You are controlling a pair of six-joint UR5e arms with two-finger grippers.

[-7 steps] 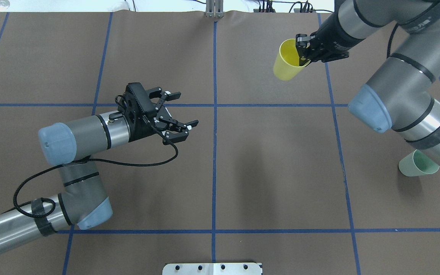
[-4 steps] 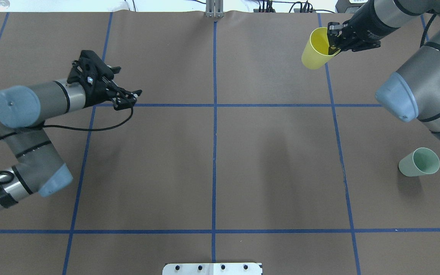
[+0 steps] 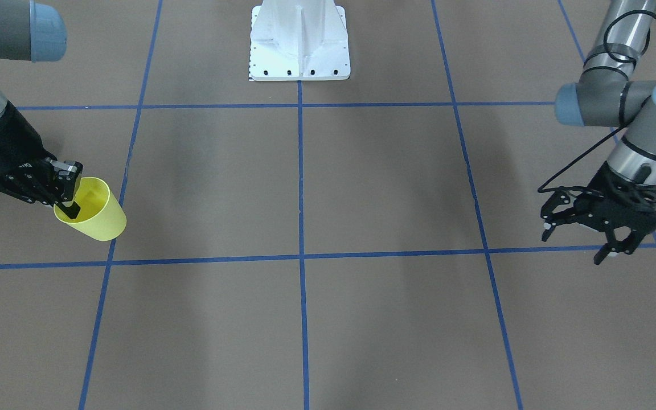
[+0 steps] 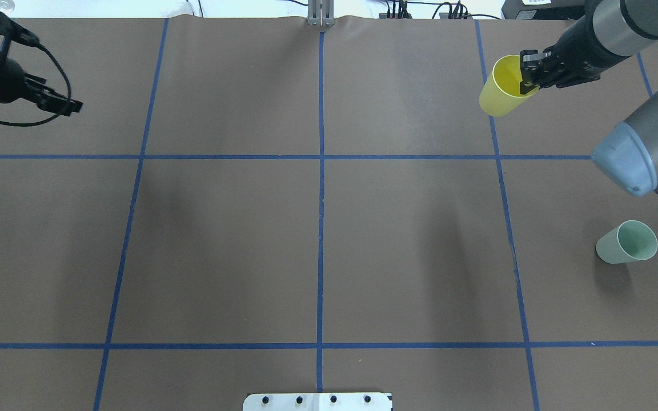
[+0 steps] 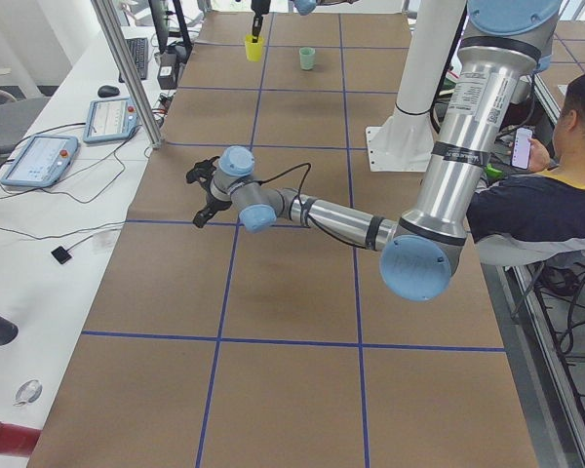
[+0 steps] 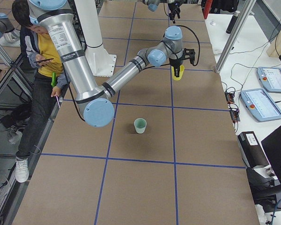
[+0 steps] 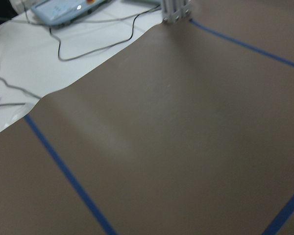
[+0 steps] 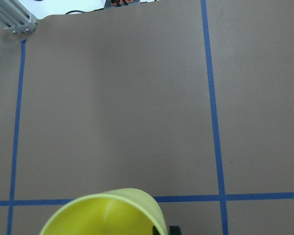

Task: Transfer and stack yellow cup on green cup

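Overhead exterior: yellow cup (image 4: 500, 94), right tool (image 4: 524, 84)

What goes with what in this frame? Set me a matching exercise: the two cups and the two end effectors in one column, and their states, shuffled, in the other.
Column one:
1. yellow cup
2. green cup
3. left end effector
4. right end effector

Column two:
A. open, holding nothing
B. standing upright on the table, nothing touching it
C. shut on a cup's rim
D. tilted, pinched at its rim

Pairs: 1-D, 2-B, 3-A, 4-C
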